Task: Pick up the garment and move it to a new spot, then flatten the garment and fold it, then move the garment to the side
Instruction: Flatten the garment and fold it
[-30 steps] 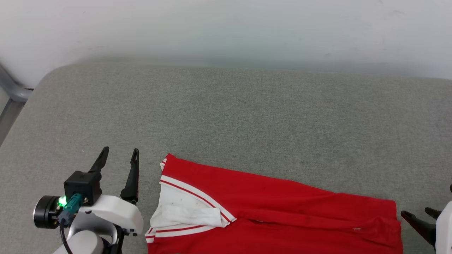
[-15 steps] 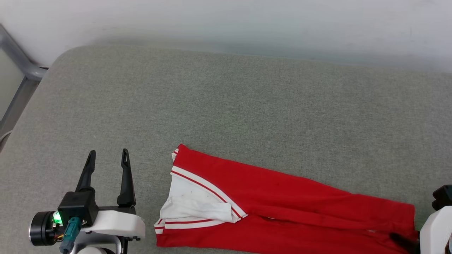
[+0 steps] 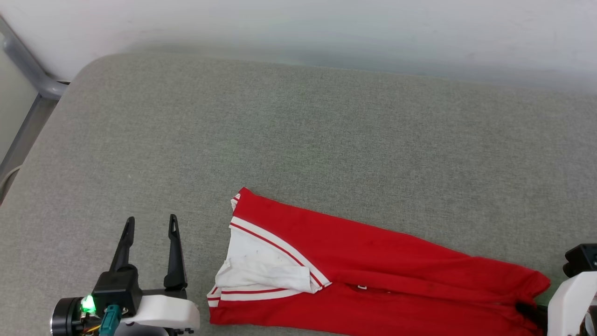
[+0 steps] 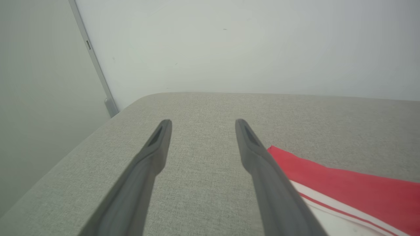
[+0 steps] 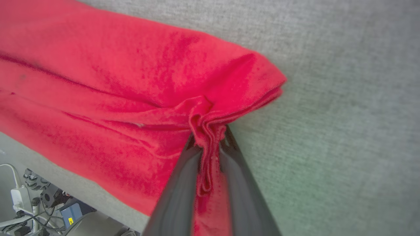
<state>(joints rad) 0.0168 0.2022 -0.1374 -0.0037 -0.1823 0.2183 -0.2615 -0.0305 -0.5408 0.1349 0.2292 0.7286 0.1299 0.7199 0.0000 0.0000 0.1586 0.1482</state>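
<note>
Garment (image 5: pixel 131 82) first: we see a bunch of its red cloth pinched between the right fingers (image 5: pixel 183 170). They are drawn almost together on it, and the cloth is gathered into a narrow ridge between the two dark tips. Around that pinch the cloth puckers, and several layers show at the folded corner just beyond the tips. In the head view one dark tip of the right fingers (image 3: pixel 527 310) shows at the garment's right end, by the near right corner of the scene.

From there the garment (image 3: pixel 396 270) runs left as a long folded red band, lying on the grey cloth-covered table (image 3: pixel 298 140) close to its near edge. At its left end white cloth shows at the neckline, edged with red-and-white striped trim (image 3: pixel 280 247).

Just left of that end, apart from it in the head view, are the left fingers (image 3: pixel 175 254). They are spread wide, hold nothing and point toward the far side. In the left wrist view the left fingers (image 4: pixel 154 154) stand over bare table (image 4: pixel 203 108), with the garment (image 4: pixel 344 183) just to their right. Their tips do not touch the table.

A small green light (image 3: pixel 87 304) glows on the left wrist. Behind the table's far edge is a pale wall (image 3: pixel 298 28), and a grey metal post (image 3: pixel 28 74) stands at the far left corner. The right wrist view shows cables and plugs (image 5: pixel 23 203) below the table's near edge.
</note>
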